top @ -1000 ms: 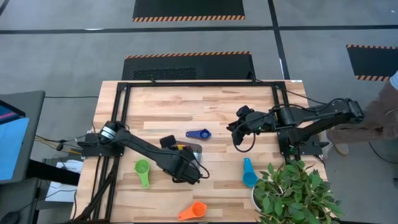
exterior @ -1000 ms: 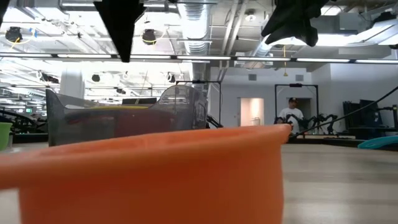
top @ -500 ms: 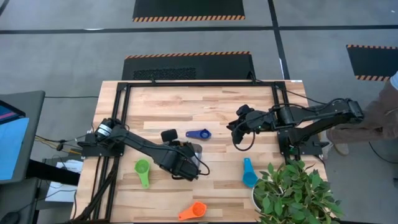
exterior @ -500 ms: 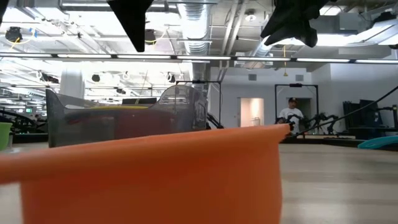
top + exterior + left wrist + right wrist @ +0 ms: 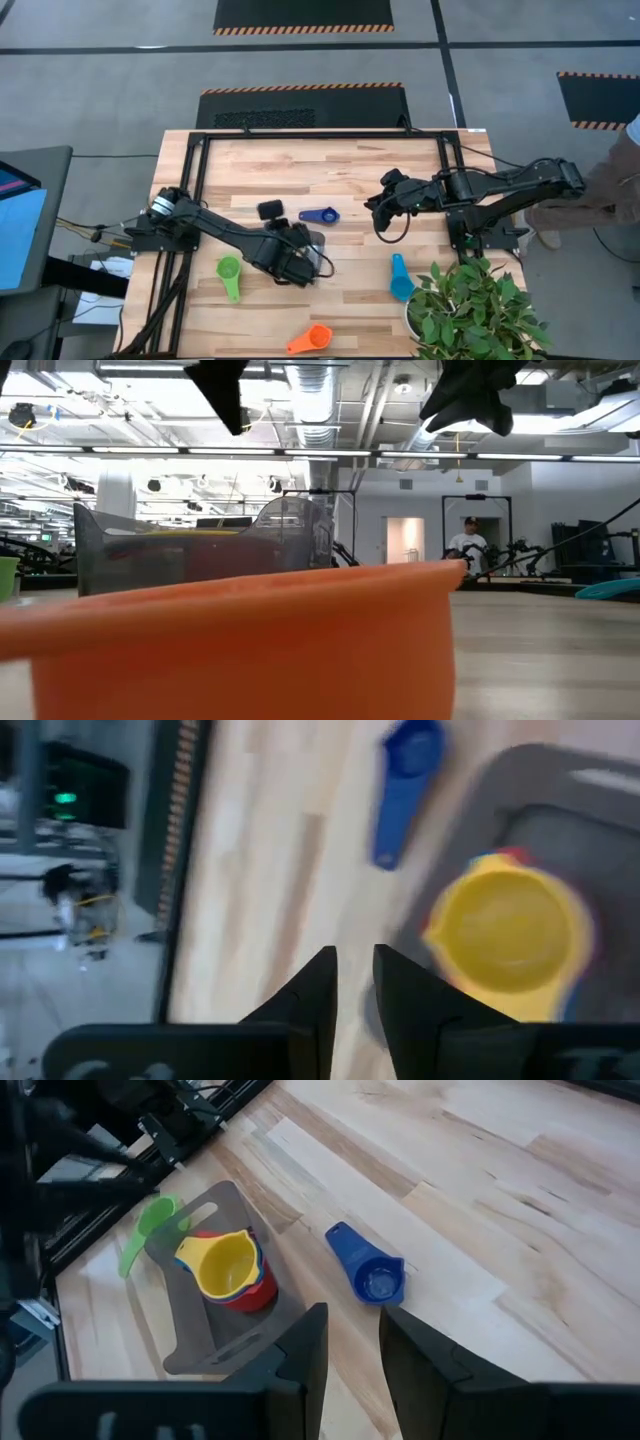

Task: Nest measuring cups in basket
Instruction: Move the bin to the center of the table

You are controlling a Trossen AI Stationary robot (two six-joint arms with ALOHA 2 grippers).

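High view: the small dark grey plastic basket [image 5: 305, 243] sits mid-table, largely covered by the left gripper [image 5: 268, 211]; the dark blue cup [image 5: 319, 215] lies just beyond it, green cup [image 5: 230, 272], light blue cup [image 5: 400, 280] and orange cup [image 5: 312, 339] toward the near edge, beside a potted plant [image 5: 470, 305]. The right gripper [image 5: 381, 205] hovers apart. Low view: the orange cup fills the foreground. Wrist views: each gripper's jaws stand narrowly parted, empty; a yellow cup [image 5: 226, 1265] nests atop red. No legible writing.
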